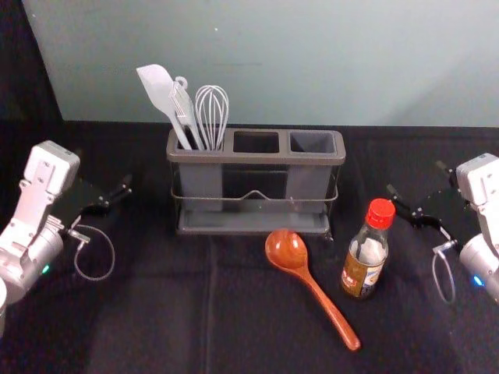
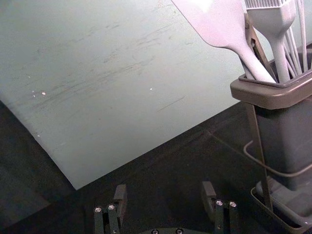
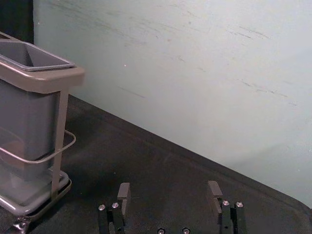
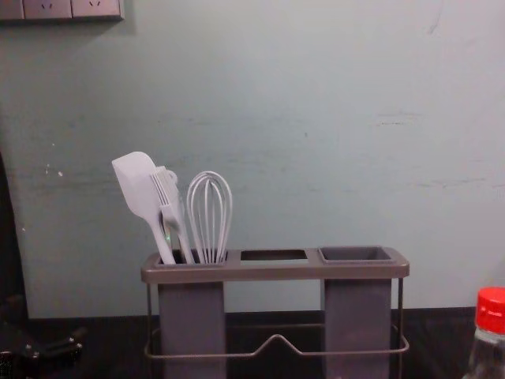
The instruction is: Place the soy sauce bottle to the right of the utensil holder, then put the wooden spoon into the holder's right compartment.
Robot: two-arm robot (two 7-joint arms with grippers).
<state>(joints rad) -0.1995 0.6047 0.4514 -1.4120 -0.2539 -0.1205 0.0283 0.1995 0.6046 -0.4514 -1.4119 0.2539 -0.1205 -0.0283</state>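
Head view: the left gripper is hovering left of the utensil holder; the right gripper is hovering right of it. Both grippers' fingers are standing wide apart, gripping nothing. The soy sauce bottle is standing upright, front-right of the holder. The wooden spoon is lying beside the bottle.

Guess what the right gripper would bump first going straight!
The right gripper, right of the bottle, would probably pass the utensil holder and bump the wall first, though the depth is unclear.
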